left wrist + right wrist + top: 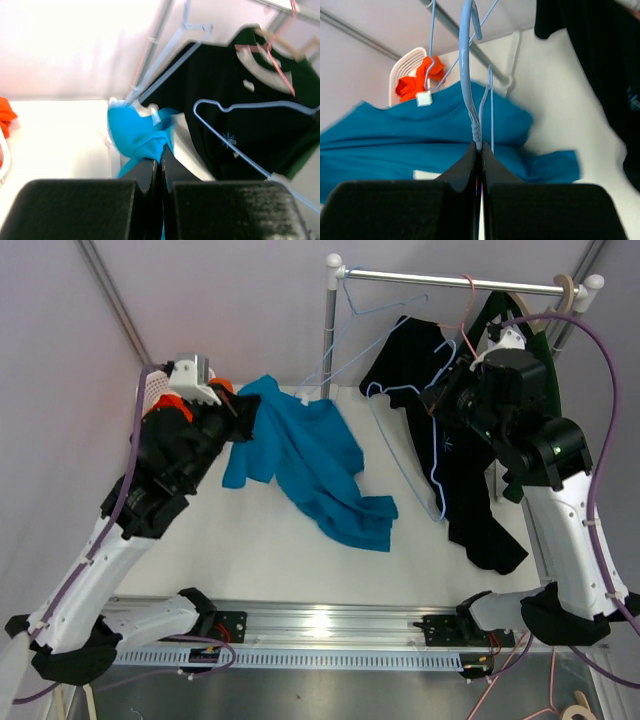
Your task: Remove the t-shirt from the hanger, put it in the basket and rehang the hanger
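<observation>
So the white table (250,550) has a clothes rack (450,280) along its far edge, and a black t-shirt (470,490) hangs from that at the right, reaching down to the tabletop. The teal t-shirt (320,470) is off to the left of it, hanging in the air above the middle of the table. One end is lifted up at the left gripper (160,162), whose fingers are pressed together with a bunched fold of teal cloth pinched between the tips. The light-blue hanger (405,455) is a bare wire outline in front of the black shirt, clear of the teal one. The right gripper (479,147) has it by the twisted neck just under the hook, fingers clamped tight on the wire with no gap showing.
</observation>
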{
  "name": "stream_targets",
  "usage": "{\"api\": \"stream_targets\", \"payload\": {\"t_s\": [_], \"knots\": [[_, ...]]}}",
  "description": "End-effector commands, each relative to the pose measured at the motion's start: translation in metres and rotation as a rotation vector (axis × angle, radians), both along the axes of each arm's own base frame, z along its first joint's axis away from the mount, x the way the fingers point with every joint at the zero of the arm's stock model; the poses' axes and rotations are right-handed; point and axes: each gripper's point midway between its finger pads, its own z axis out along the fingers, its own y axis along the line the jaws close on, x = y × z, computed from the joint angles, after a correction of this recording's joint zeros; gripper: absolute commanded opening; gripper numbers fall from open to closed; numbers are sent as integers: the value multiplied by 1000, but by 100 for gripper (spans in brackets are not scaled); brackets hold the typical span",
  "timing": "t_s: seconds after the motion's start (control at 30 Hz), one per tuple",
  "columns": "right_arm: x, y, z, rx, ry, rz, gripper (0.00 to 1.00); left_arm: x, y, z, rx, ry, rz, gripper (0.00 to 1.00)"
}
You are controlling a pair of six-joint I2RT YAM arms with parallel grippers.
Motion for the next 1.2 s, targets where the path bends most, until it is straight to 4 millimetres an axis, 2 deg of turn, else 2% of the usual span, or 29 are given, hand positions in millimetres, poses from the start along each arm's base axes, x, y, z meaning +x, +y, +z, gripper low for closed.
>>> {"api": "stream_targets", "payload": {"t_s": [0.0, 0.03, 0.07, 0.1, 0.13, 0.17, 0.2, 0.23, 0.27, 0.33, 0.37, 0.4, 0.47, 0.5, 0.53, 0.6, 0.63, 0.7, 0.8, 0.83, 0.9, 0.93, 0.97, 1.0, 1.03, 1.07, 1.13, 1.17], "knots": [[27, -10, 24, -103, -124, -47, 0, 1, 2, -9, 25, 142, -35, 1], [40, -10, 20, -127, -116, -67, 0, 5, 8, 26, 1, 86, -17, 1], [49, -13, 24, -138, -135, -85, 0, 8, 11, 36, 0, 79, -7, 1], [57, -20, 34, -157, -166, -105, 0, 12, 12, 34, 22, 104, 0, 1], [64, -23, 37, -154, -173, -118, 0, 9, 15, 63, 7, 51, -22, 1], [79, -22, 34, -161, -166, -127, 0, 15, 10, 81, 0, 27, -42, 1], [83, -24, 48, -159, -205, -135, 0, 9, 11, 103, -11, -14, -68, 1], [91, -28, 53, -158, -219, -157, 0, 8, 6, 111, 7, -37, -107, 1], [106, -26, 53, -161, -226, -167, 0, 0, 8, 142, -10, -111, -122, 1], [117, -31, 75, -147, -298, -183, 0, -5, 7, 156, 20, -169, -147, 1], [125, -32, 79, -149, -316, -188, 0, -6, 12, 165, 21, -200, -124, 0], [138, -30, 75, -155, -317, -190, 0, -9, 28, 181, 14, -252, -65, 1], [150, -32, 90, -153, -378, -193, 0, -6, 46, 203, 3, -335, 4, 1], [164, -30, 82, -164, -373, -196, 0, 0, 51, 209, -5, -355, 16, 1], [168, -29, 91, -161, -408, -182, 0, 10, 64, 221, -11, -404, 72, 1], [178, -20, 90, -160, -429, -140, 0, 23, 70, 232, -2, -460, 108, 1], [184, -14, 92, -147, -453, -119, 0, 37, 76, 234, 4, -472, 140, 1], [191, -6, 85, -156, -460, -91, 0, 47, 89, 249, -6, -534, 158, 1], [200, 1, 83, -155, -473, -73, 0, 48, 109, 282, -41, -645, 178, 1], [206, 4, 76, -157, -464, -64, 0, 63, 114, 280, -49, -640, 190, 1], [208, 10, 77, -158, -476, -37, 0, 61, 133, 299, -58, -724, 241, 1], [211, 13, 79, -157, -492, -25, 0, 65, 141, 302, -74, -740, 265, 1], [212, 16, 79, -158, -504, -10, 0, 80, 151, 299, -85, -735, 288, 1], [214, 22, 73, -169, -501, 3, 0, 80, 172, 307, -94, -785, 341, 1], [215, 24, 79, -167, -531, -4, 0, 84, 181, 309, -122, -804, 367, 1], [219, 26, 74, -173, -525, -10, 0, 103, 198, 303, -117, -808, 401, 1], [223, 29, 71, -173, -522, -2, 0, 127, 211, 293, -124, -785, 408, 1], [232, 33, 59, -176, -497, 5, 0, 139, 219, 285, -129, -759, 423, 1]]}}
